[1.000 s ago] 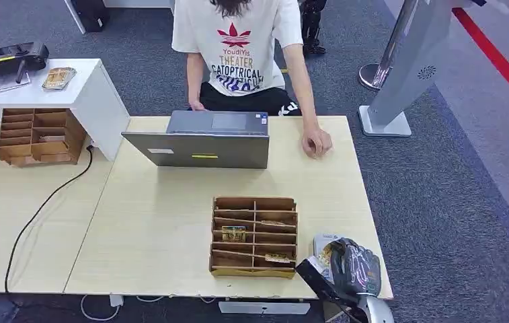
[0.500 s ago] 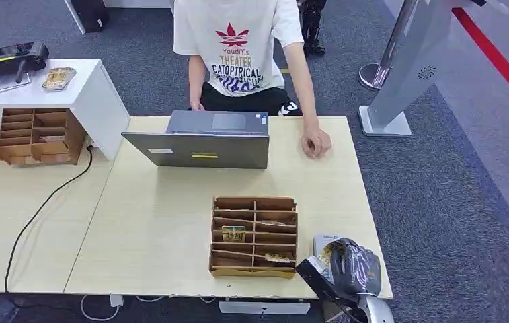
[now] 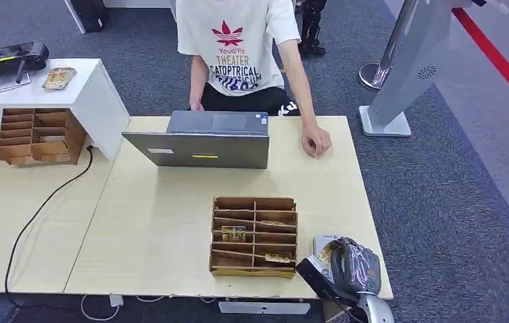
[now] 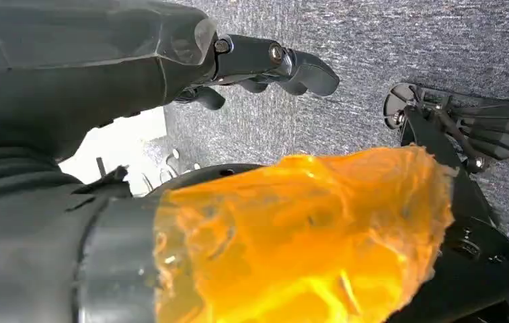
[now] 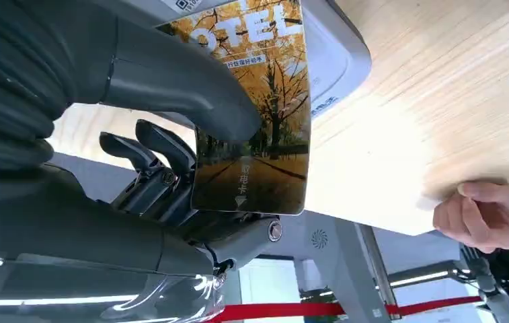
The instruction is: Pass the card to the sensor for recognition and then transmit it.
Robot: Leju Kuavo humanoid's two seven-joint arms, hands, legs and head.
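My right hand (image 3: 354, 266) hovers at the table's near right corner and holds a card (image 5: 258, 121) printed with yellow autumn trees. The thumb (image 5: 171, 77) presses the card against the dark fingers (image 5: 150, 151). The card lies just over the white-grey sensor (image 3: 323, 243), also seen as sensor (image 5: 335, 47) behind the card; I cannot tell whether they touch. In the head view the card (image 3: 325, 255) peeks out at the hand's left side. My left hand (image 4: 265, 64) hangs over grey carpet with its fingers loosely apart and nothing in them.
A wooden compartment box (image 3: 254, 237) with a few cards stands left of the sensor. A laptop (image 3: 198, 141) sits at the far side. A person's hand (image 3: 316, 142) rests on the table (image 3: 157, 229). Another wooden box (image 3: 36, 136) stands far left.
The person across the table has shifted slightly. My right hand and the card stay where they were over the sensor.
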